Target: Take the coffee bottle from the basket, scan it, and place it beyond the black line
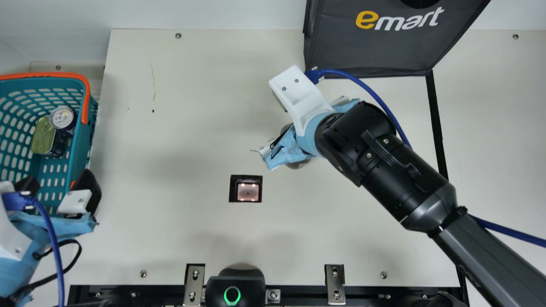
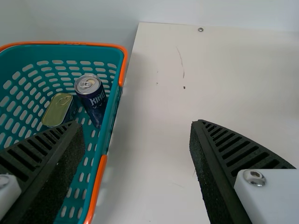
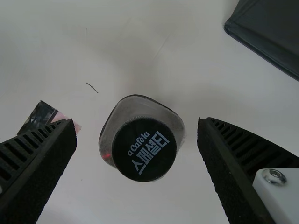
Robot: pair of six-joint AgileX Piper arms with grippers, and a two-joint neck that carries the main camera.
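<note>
In the main view my right gripper [image 1: 275, 147] is over the table, right of and behind the scanner window [image 1: 248, 192], with the coffee bottle [image 1: 298, 164] mostly hidden beneath it. The right wrist view has the black-capped bottle [image 3: 145, 149] upright between the spread fingers of my right gripper [image 3: 137, 122], a gap on either side. My left gripper [image 1: 59, 187] is open at the basket's [image 1: 81, 157] near right corner. In the left wrist view, my left gripper [image 2: 136, 125] has one finger above the basket [image 2: 111, 123] and one outside. The black line [image 1: 437, 123] runs at right.
A dark can [image 1: 62, 117] and a flat tin [image 1: 42, 136] are in the basket. A black bag [image 1: 367, 47] stands at the back, near the line's far end. A black device [image 1: 234, 285] sits at the table's front edge. Blue cables trail from both arms.
</note>
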